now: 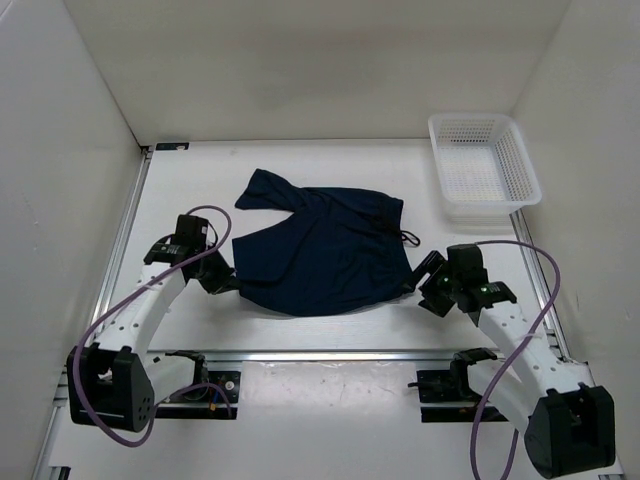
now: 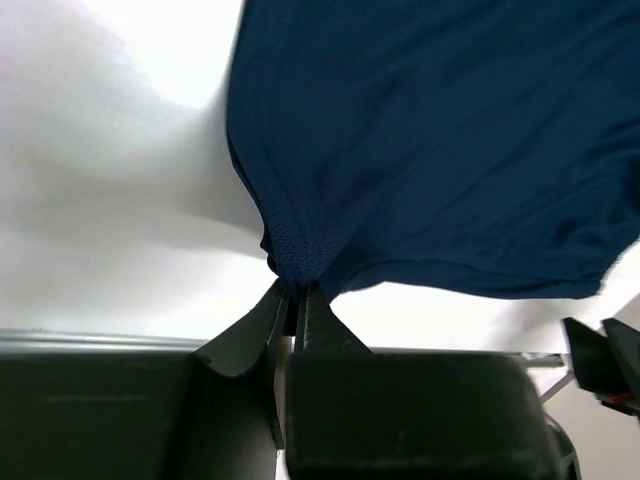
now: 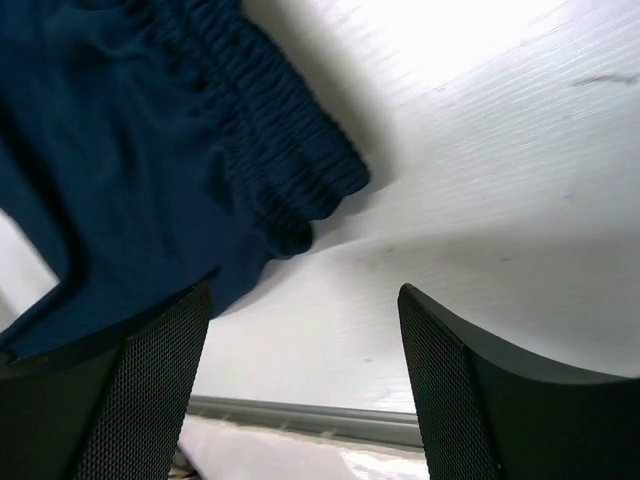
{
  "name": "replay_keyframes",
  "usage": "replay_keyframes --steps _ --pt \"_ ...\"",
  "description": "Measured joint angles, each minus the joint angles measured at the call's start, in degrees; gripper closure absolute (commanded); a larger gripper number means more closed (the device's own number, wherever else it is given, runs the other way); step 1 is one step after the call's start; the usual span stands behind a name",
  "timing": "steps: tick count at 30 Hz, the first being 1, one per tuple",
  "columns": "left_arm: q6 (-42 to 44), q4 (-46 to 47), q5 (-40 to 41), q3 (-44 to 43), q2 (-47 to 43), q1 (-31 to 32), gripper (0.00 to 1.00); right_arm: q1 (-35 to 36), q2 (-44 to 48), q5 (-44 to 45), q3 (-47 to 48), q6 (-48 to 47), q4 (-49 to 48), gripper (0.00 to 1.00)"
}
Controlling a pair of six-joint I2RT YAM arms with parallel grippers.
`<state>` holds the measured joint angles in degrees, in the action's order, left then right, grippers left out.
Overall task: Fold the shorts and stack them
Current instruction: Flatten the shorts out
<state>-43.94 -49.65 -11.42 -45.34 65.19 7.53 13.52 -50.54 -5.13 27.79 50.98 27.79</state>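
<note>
The shorts (image 1: 325, 250) lie mid-worktop (image 1: 190, 180). Left jaws pinch their edge at 8 o'clock. Right jaws stand spread and empty beside the waistband (image 3: 270, 140) at 4 o'clock. A left pull would likely drag the unanchored cloth and bunch it.

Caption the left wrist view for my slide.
Left gripper shut on a bunched edge of the navy shorts.
</note>
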Motion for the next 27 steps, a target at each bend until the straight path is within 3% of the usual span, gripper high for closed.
replay_keyframes --steps 6,9,11,14,20,27 --pt "-0.04 1.51 0.04 -0.02 -1.16 0.0 0.89 0.0 -3.45 -4.92 -2.14 6.25 -4.61 0.2" --pt "-0.04 1.68 0.02 -0.02 -1.16 0.0 0.89 0.0 -8.85 -5.7 -1.97 7.48 -7.58 0.3" --pt "-0.04 1.68 0.04 -0.04 -1.16 0.0 0.89 0.07 -12.74 -5.57 -1.49 7.43 -9.73 0.53" --pt "-0.04 1.66 0.04 -0.04 -1.18 0.0 0.89 0.09 -18.51 -4.59 0.26 6.88 -12.66 1.0" --pt "0.72 -3.28 1.9 -6.19 -1.25 0.09 0.89 0.55 -20.65 -0.57 11.17 1.99 -9.27 1.0" --pt "4.59 -11.91 7.52 -37.13 -0.76 -0.52 0.89 0.85 -17.81 1.4 38.27 -11.67 2.84 1.0"
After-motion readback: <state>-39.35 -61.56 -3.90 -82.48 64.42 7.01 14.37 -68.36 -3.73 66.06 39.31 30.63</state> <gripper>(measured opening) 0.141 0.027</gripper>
